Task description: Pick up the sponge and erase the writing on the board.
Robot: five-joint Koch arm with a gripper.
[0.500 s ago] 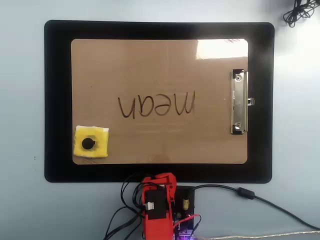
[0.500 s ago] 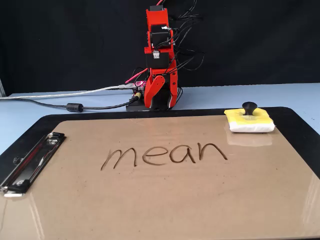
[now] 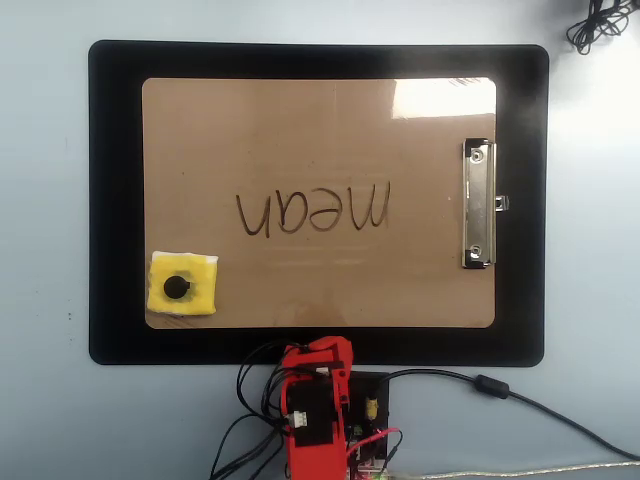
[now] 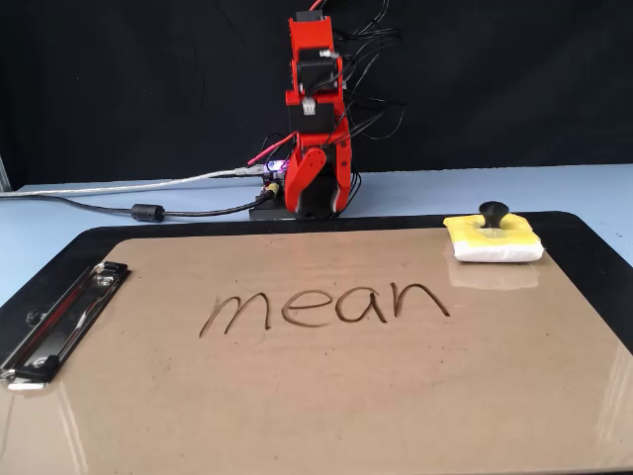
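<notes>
Sponge (image 3: pixel 182 285) at board (image 3: pixel 300 130) corner, well apart from writing (image 3: pixel 312 211).

The board (image 4: pixel 326 396) runs off the fixed view's bottom edge.

Pale blue table (image 3: pixel 45 200), black mat (image 3: pixel 115 200) flat on it, arm base (image 4: pixel 302 203), cables (image 4: pixel 148 211)

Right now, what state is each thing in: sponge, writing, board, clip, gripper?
sponge: lying flat on a board corner, knob up, not gripped.
writing: whole, "mean" unerased.
board: flat on the black mat.
clip: closed flat against the board.
gripper: folded at the arm's base, off the board, holding nothing; whether open cannot be told.
</notes>
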